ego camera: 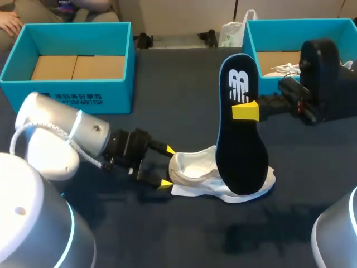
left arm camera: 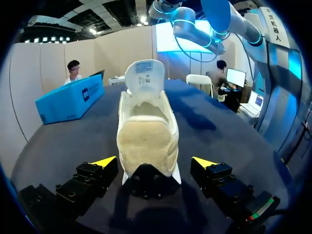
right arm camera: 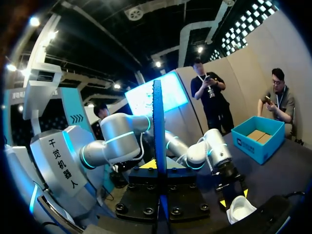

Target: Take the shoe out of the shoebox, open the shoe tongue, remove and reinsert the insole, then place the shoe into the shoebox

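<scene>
Insole (ego camera: 241, 159) upright over the shoe (ego camera: 196, 166), pinched by right gripper (ego camera: 245, 111) — left gripper (ego camera: 167, 166) spread wide astride the heel (left arm camera: 146, 146)

Head view. The dark table (ego camera: 184, 106) before me carries three things. Upper left of the frame: the first shoebox (ego camera: 72, 97), blue and open, with brown cardboard showing inside. Upper right: the second shoebox (ego camera: 252, 53), also blue and open, running out at the frame's edge. Lower centre: the white shoe (ego camera: 195, 167), resting on its sole, well apart from both boxes.

Overhead, two wrist views, shared shoe (ego camera: 192, 166)
</scene>
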`<state>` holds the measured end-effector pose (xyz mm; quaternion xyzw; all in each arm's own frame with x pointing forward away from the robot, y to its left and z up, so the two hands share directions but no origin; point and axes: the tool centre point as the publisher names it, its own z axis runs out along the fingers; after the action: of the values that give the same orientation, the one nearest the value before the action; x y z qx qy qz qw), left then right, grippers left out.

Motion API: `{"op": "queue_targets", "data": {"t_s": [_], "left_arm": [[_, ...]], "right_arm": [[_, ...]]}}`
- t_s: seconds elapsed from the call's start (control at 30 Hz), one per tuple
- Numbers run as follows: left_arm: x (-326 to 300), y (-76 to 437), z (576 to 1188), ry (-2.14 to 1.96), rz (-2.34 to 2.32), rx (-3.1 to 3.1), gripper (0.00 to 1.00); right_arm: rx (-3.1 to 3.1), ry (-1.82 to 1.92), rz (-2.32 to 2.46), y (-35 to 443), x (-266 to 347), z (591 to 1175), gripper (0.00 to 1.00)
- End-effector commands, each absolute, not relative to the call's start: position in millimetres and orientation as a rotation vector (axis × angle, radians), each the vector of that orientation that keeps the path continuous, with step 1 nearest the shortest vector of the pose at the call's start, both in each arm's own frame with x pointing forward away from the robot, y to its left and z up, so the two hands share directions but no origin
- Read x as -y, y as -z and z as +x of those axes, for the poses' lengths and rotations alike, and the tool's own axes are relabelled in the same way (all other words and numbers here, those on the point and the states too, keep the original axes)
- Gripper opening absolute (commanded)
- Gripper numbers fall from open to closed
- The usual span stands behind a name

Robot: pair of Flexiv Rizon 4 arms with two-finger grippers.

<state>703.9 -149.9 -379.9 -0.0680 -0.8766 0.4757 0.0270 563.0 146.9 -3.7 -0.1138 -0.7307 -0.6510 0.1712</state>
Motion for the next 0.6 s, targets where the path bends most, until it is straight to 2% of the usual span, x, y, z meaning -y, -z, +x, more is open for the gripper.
{"op": "queue_targets", "data": {"t_s": [0.03, 0.4, 0.57, 0.6], "left_arm": [[148.6, 362.8, 705.2, -1.135, -0.265, 2.849, 1.0], [148.6, 362.8, 705.2, -1.135, -0.265, 2.849, 1.0], [156.5, 348.1, 709.0, -0.85, -0.206, 2.888, 1.0], [159.8, 343.8, 708.5, -0.649, -0.193, 2.959, 1.0]], "right_arm": [[2.075, 1.845, -0.323, 4.0, -148.3, 564.0, 0.0], [2.075, 1.845, -0.323, 4.0, -148.3, 564.0, 0.0], [2.075, 1.845, -0.323, 4.0, -148.3, 564.0, 0.0], [2.075, 1.845, -0.323, 4.0, -148.3, 564.0, 0.0]]}}
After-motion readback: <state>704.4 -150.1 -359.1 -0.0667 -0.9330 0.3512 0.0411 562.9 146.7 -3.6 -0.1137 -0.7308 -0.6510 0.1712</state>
